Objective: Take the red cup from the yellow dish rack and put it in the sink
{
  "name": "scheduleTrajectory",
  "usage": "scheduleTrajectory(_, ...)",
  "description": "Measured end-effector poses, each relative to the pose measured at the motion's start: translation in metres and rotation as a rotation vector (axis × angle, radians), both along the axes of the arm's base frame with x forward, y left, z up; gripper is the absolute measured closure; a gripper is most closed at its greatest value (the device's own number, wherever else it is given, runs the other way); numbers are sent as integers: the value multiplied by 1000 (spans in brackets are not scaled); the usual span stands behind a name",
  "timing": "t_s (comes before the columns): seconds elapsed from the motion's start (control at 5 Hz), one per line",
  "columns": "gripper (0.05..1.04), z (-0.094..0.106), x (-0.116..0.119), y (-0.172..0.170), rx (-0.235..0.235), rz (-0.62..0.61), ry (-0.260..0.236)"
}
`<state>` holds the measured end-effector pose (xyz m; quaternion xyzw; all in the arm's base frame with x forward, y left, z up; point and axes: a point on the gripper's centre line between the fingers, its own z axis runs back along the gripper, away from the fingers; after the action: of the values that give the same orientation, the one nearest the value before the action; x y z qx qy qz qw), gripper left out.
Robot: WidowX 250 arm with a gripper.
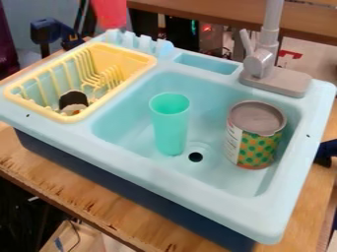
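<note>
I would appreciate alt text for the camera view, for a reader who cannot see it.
A green cup and a patterned can stand in a pale blue toy sink, left and right of its drain; a yellow dish rack holding a small dark object is at left, a grey faucet behind.

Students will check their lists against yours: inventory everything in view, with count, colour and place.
Cup: one, turquoise-green, upright in the basin, left of the drain
Can: one, grey top, green-and-orange patterned label, upright right of the drain
Drain: one, black, basin floor
Sink: one, pale blue, on the tabletop
Faucet: one, grey, sink's back edge
Rack: one, yellow, sink's left side
Unclear item: one, dark and whitish, in the rack
Tabletop: one, brown wood, under the sink
Red object: one, behind the sink
</note>
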<state>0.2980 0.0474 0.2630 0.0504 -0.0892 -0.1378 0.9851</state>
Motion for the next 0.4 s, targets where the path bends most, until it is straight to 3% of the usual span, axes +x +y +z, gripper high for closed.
scheduleTrajectory(0.2, 1004, 15, -28, -49, -11, -138, -16)
scheduleTrajectory(0.4, 1004, 11, -49, -88, -17, -250, 37)
